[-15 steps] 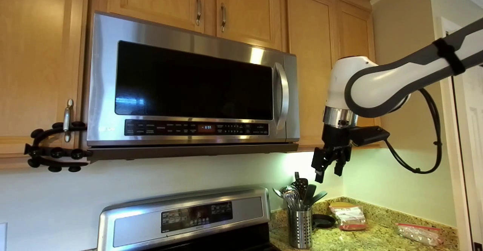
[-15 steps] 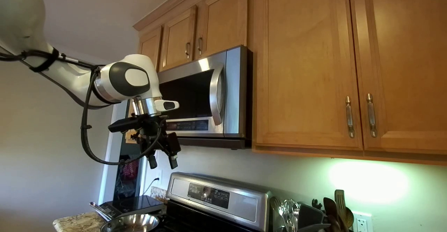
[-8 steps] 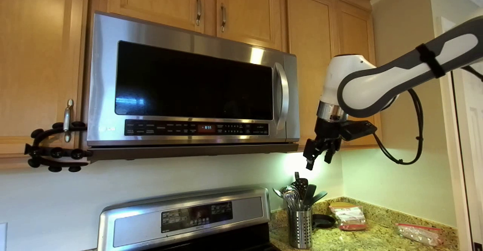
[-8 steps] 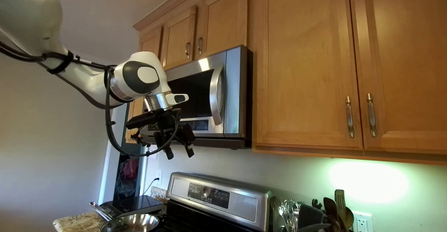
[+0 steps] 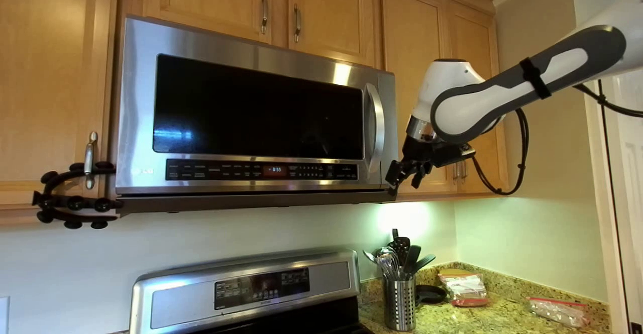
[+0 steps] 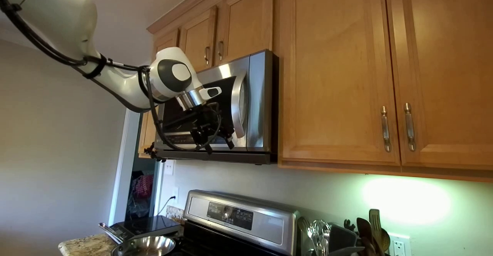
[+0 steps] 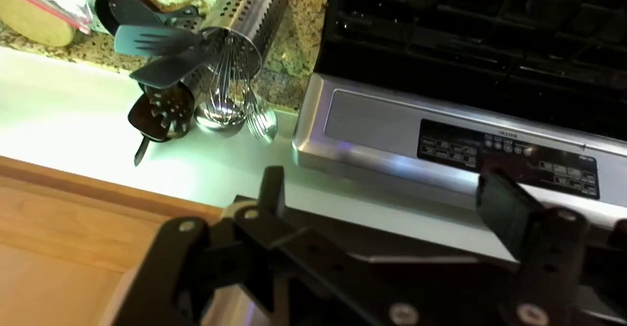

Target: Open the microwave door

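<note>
The microwave door [image 5: 258, 108] is shut, with a dark window in a steel frame. It also shows in an exterior view [image 6: 221, 88], partly hidden behind my arm. Its vertical steel handle [image 5: 378, 128] stands at its right edge and also shows in an exterior view [image 6: 238, 106]. My gripper [image 5: 405, 187] is open and empty, tilted with fingers pointing down, near the microwave's lower right corner. In an exterior view the gripper [image 6: 219, 147] overlaps the door's lower part, below and left of the handle. In the wrist view the fingers [image 7: 382, 184] are wide apart; the handle is not visible.
Below are the steel stove panel [image 5: 246, 291] and a utensil holder [image 5: 400, 304]. Wooden cabinets [image 6: 335, 75] flank the microwave. A black flexible tripod [image 5: 75, 203] grips the far side. A pan [image 6: 148, 244] sits on the stove.
My arm has moved toward the microwave and upward. The gripper has risen to the microwave's lower edge and tilted more. The door and handle have not moved.
</note>
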Robot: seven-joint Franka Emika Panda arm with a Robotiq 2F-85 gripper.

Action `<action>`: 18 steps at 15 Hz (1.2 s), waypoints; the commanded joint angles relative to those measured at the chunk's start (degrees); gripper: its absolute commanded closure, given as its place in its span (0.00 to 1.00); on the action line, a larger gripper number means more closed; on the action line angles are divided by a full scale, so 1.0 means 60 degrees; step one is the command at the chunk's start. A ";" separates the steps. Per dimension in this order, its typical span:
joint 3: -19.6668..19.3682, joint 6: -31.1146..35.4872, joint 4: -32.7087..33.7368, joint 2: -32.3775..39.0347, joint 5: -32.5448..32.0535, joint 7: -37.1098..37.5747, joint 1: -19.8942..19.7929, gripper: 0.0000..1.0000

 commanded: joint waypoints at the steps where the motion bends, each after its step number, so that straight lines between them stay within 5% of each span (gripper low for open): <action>1: -0.0050 0.0958 0.0439 0.0358 -0.0291 0.0181 -0.0033 0.00; 18: 0.0139 0.4139 0.1544 0.0915 -0.0500 0.0852 -0.0937 0.00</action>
